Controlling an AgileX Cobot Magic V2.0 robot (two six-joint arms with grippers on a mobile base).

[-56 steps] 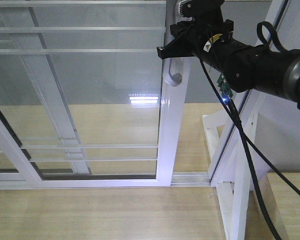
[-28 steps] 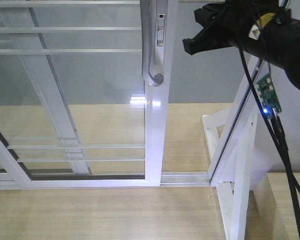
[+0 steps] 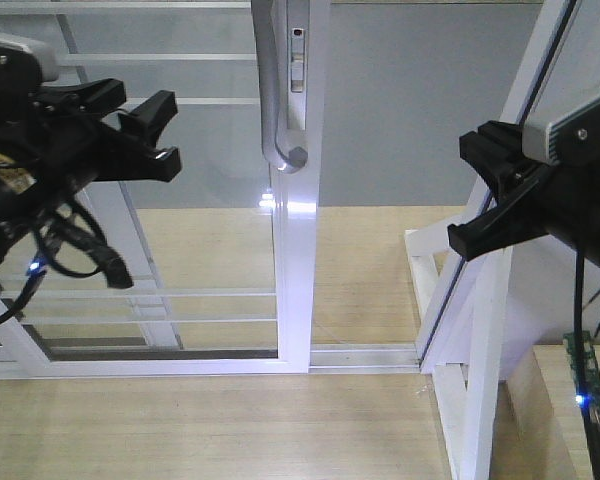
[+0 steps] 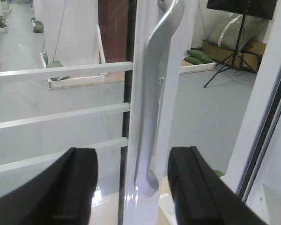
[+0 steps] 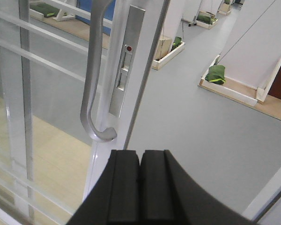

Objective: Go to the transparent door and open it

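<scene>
Two claws flank the glass door's edge, neither touching it.
The left claw [image 3: 166, 134] gapes open beside the grey handle [image 3: 271, 90]; the right claw [image 5: 140, 161] is pinched closed; the door [image 3: 296, 260] stands between them.

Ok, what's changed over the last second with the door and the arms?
The door slid left, widening the gap. The right gripper left the handle and drew back right, shut. The left gripper came in from the left, open, facing the handle. The right-hand frame stayed put.
</scene>
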